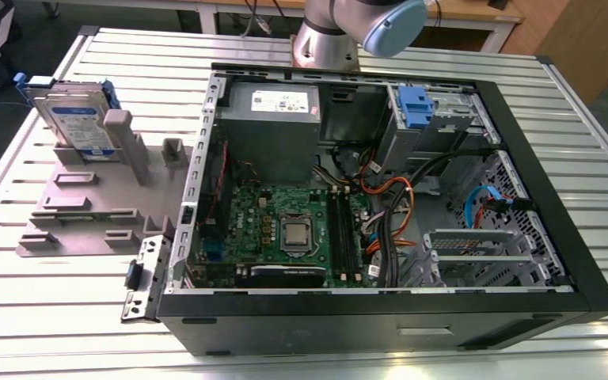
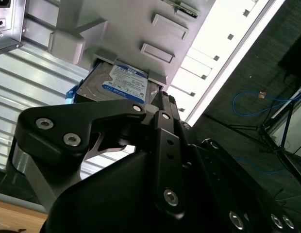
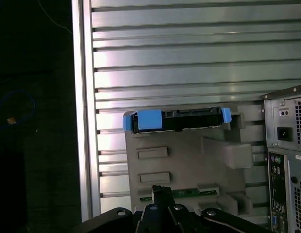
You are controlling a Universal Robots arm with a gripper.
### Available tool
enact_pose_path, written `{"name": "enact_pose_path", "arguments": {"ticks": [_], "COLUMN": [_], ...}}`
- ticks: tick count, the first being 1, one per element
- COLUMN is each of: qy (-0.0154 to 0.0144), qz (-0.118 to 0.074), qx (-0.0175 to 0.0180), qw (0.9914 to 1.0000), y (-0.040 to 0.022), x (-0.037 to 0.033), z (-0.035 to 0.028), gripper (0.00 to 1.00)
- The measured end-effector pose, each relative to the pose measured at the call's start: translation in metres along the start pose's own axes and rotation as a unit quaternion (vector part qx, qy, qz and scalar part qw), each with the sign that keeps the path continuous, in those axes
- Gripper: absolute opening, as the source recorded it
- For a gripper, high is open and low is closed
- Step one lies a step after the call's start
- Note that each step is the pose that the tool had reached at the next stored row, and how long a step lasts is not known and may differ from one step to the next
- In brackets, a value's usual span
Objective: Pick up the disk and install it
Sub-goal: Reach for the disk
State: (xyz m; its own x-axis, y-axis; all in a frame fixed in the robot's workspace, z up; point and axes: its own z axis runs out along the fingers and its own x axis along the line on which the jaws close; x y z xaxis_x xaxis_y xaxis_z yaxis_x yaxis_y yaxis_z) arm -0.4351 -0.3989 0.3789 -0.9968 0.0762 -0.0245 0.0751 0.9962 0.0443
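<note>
Pincer (image 3: 161, 190) is showing in both wrist views, hanging above the grey stand (image 3: 189, 155). Its two black fingers seem to be meeting at the tip, so I'm calling it closed and empty. It's touching nothing, and it's well apart from the disk (image 3: 179, 119).

That disk (image 1: 77, 119) is standing on edge in a slot at the far end of the stand. It's on the slatted metal counter (image 1: 72, 317), at the exterior view's left and just beside the open computer case (image 1: 389, 198). Its label is facing out in the second wrist view (image 2: 124, 85), with the blue rails framing its sides.

Handling, as I'm judging it:
- **Weight and stiffness:** it's looking like a dense, rigid metal slab, heavy for its size.
- **Surface:** the smooth faces could be slipping under a light squeeze.
- **Fragility:** a knock or a drop would be hurting it.
- **Rails:** the plastic is probably flexing, so it's a poor place to clamp.
- **Best hold:** across the two flat faces, on the part standing clear of the slot, midway between the rails. That's keeping off the connector strip running along the exposed top edge.

Plenty is hiding here. The stand is swallowing the disk's lower part, so I'm not seeing how deep it's sitting. The pincer's own dark body is covering its pads. Inside the case, cables are crowding the far right bays, so a free bay is hard to pick out.
</note>
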Motion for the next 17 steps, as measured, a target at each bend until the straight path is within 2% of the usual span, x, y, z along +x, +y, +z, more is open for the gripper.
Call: {"name": "enact_pose_path", "arguments": {"ticks": [17], "qy": [0.0000], "qz": [0.000], "qx": [0.0000], "qw": [1.00000], "y": [-0.0005], "x": [0.0068], "z": [-0.0001], "gripper": [0.11]}}
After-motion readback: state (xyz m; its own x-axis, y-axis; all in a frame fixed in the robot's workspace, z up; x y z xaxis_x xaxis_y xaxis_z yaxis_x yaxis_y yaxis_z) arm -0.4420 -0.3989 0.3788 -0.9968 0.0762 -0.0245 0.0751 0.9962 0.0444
